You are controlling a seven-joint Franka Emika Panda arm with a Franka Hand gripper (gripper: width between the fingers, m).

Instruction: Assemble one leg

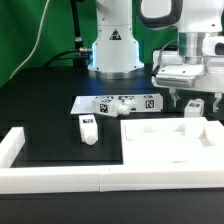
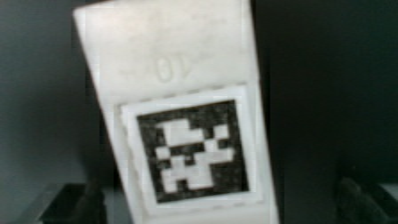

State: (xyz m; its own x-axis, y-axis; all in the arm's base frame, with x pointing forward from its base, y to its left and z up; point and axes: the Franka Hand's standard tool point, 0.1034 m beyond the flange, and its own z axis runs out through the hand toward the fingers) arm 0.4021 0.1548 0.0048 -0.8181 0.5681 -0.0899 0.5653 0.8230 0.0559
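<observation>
A leg (image 1: 193,108), a small white post with a black-and-white tag, sits on the dark table at the exterior view's right, just behind the large white panel (image 1: 165,143). My gripper (image 1: 188,97) hovers right above it, jaws open. In the wrist view the leg (image 2: 178,110) fills the picture, tag facing the camera. It lies between the two dark fingertips (image 2: 75,203) of my gripper (image 2: 214,208), with a gap showing on both sides. A second leg (image 1: 88,128) lies alone on the table toward the exterior view's left.
The marker board (image 1: 120,103) lies flat in front of the robot base (image 1: 112,50). White border rails (image 1: 60,178) run along the front and the left side of the table. The panel has a raised rim.
</observation>
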